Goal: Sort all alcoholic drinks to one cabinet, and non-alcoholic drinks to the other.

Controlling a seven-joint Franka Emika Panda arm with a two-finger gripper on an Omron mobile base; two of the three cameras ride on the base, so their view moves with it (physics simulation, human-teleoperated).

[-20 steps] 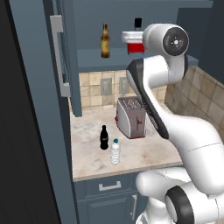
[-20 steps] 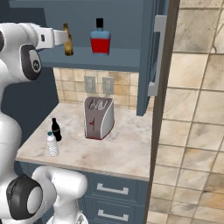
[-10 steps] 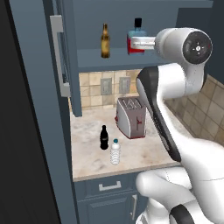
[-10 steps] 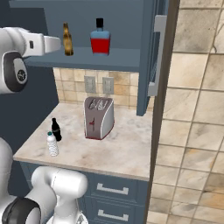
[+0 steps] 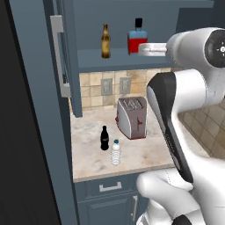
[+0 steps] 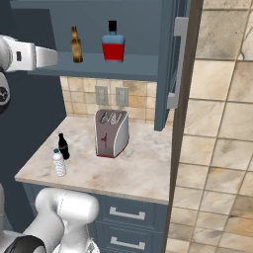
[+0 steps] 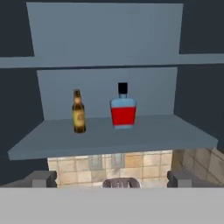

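On the open upper cabinet's shelf stand two alcoholic drinks. One is a slim amber beer bottle. To its right is a squat blue bottle with a red band. My gripper is open and empty, held back from the shelf edge and facing both bottles. Down on the counter stand the non-alcoholic drinks, close together: a small black cola bottle and a clear water bottle.
A silver toaster sits on the marble counter right of the two bottles. The cabinet door hangs open beside the shelf. Drawers run below the counter, and a tiled wall rises on the right.
My hand has drawn back from the shelf, away from the blue bottle, which stays standing beside the beer bottle. The gripper has stayed open.
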